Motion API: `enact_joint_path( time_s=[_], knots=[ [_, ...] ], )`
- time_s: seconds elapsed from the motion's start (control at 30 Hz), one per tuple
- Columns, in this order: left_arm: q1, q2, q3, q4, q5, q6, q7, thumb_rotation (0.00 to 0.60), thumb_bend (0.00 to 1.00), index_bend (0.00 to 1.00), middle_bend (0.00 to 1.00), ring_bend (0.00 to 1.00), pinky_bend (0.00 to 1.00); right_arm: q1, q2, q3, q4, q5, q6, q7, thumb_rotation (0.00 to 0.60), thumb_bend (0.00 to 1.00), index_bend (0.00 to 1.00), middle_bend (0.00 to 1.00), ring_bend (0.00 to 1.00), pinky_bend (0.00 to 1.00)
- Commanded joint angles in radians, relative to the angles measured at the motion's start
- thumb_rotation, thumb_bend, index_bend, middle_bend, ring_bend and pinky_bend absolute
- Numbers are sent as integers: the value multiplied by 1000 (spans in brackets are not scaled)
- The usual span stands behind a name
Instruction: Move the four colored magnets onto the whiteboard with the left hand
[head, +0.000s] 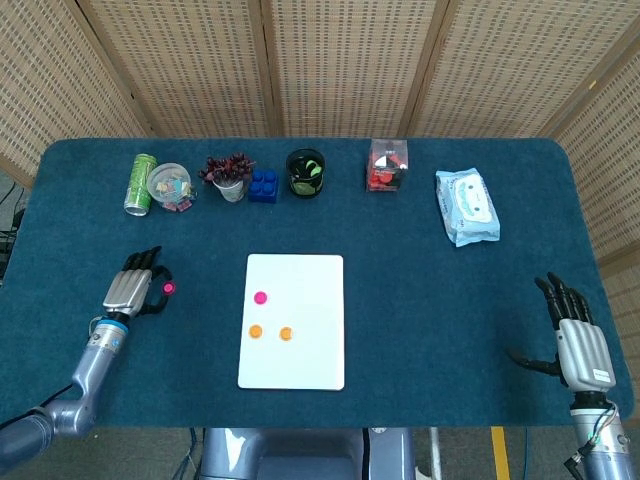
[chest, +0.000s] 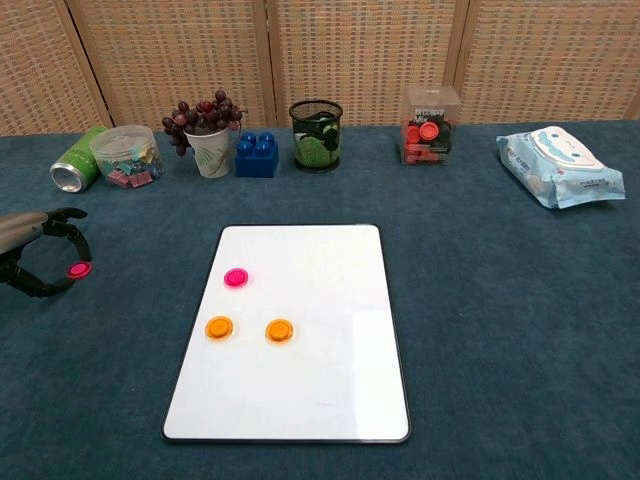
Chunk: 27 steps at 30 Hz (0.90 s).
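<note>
Nearest the robot, the right hand (head: 578, 335) hangs above the blue table (head: 450, 320) at the near right corner, fingers spread apart and holding nothing. It shows only in the head view.

A little further out lies the whiteboard (chest: 300, 390), flat on the cloth near the middle of the table. Three magnets sit on its left half: two orange magnets (chest: 219, 327) side by side, and a pink magnet (chest: 236, 278) just beyond them.

To the left of the board, well apart from it, the left hand (chest: 35, 262) curls around the fourth magnet, a pink-red magnet (chest: 78, 269). Its fingers (chest: 68, 228) arch over the far side and the thumb comes in from the near side, the magnet sitting right at the fingertips; whether they actually pinch it or only touch it cannot be told.

Along the far edge stand, from left to right, a green can (head: 139, 183) lying down, a clear tub (head: 169, 186), a cup of dark grapes (head: 229, 175), a blue brick (head: 263, 186), a mesh cup (head: 305, 172), a clear box (head: 387, 165) with red pieces inside, and a pack of wipes (head: 466, 207).
</note>
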Motion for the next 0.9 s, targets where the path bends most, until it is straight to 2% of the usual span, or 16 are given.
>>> enact_joint_path(
  time_s=[0.03, 0.53, 0.9],
  knots=[
    [3, 1, -3, -3, 5, 5, -4, 600, 397, 682, 0, 0, 0, 0, 0, 0, 0, 0, -1, 0, 600, 129, 0, 0, 0, 0],
    [15, 5, -15, -18, 14, 18, 20, 600, 416, 778, 0, 0, 0, 0, 1, 0, -1, 0, 0, 1, 600, 129, 0, 0, 0, 0],
    [12, 29, -39, -61, 25, 47, 31, 600, 420, 779, 0, 0, 0, 0, 1, 0, -1, 0, -1, 0, 600, 131, 0, 0, 0, 0]
  ],
)
